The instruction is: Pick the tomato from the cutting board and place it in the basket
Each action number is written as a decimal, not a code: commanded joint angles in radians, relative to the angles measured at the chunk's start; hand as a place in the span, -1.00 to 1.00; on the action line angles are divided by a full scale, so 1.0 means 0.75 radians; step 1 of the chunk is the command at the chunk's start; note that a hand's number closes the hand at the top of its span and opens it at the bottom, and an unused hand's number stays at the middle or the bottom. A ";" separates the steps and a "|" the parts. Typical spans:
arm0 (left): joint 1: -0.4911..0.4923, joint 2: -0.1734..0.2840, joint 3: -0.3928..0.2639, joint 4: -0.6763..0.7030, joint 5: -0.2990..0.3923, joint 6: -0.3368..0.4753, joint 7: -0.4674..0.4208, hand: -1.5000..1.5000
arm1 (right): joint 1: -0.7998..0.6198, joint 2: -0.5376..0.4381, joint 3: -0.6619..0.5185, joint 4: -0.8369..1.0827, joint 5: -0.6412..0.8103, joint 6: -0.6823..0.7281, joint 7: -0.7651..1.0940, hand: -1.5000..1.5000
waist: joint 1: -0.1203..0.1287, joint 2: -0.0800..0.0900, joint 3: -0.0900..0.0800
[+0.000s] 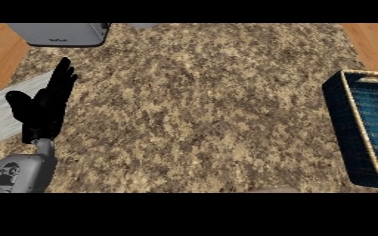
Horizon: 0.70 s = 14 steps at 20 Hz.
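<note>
While the speckled granite counter (207, 110) fills most of what can be seen from above, only one hand shows: the left hand (43, 109), black, standing at the left side on the end of a grey forearm (26, 172) that comes up from the lower left corner. Its fingers are straight and close together, pointing up and a little to the right, and the thumb sticks out to the left, apart from them. It is spread flat, holding nothing, and nothing lies against the fingers or the palm. Behind it, along the left edge, a pale strip (18, 107) runs at a slant under the hand; it could be the cutting board, but too little of it shows to be sure.

At the right edge sits the basket (353, 130), dark blue weave with a light tan rim, cut off by the side of the view. The part of its inside that shows holds nothing. It is well apart from the hand, with the whole width of the counter between them.

At the top left stands a grey appliance (63, 34), only its lower part visible. Wooden flooring (362, 36) shows at the top corners.

No tomato shows anywhere. The right hand is out of view.
</note>
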<state>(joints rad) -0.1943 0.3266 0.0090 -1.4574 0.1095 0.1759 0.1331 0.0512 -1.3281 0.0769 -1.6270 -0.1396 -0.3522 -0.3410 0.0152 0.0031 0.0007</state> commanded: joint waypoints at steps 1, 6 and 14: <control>0.010 -0.004 -0.005 -0.037 0.002 -0.010 0.039 0.00 | -0.077 0.058 0.028 0.101 0.223 -0.107 -0.086 1.00 | 0.010 0.001 0.000; 0.007 -0.043 0.006 0.044 -0.037 -0.017 -0.042 0.00 | -0.207 0.230 0.128 0.124 0.440 -0.098 0.014 1.00 | -0.007 -0.001 -0.001; -0.011 -0.036 0.035 -0.008 -0.036 -0.040 0.014 0.00 | -0.412 0.244 0.172 0.326 0.604 0.210 0.149 1.00 | 0.007 0.000 -0.002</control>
<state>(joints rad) -0.2057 0.3018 0.0288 -1.4530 0.0813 0.1541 0.1423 -0.1947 -1.1570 0.1543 -1.4145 0.2294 -0.2667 -0.3049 0.0140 0.0023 -0.0002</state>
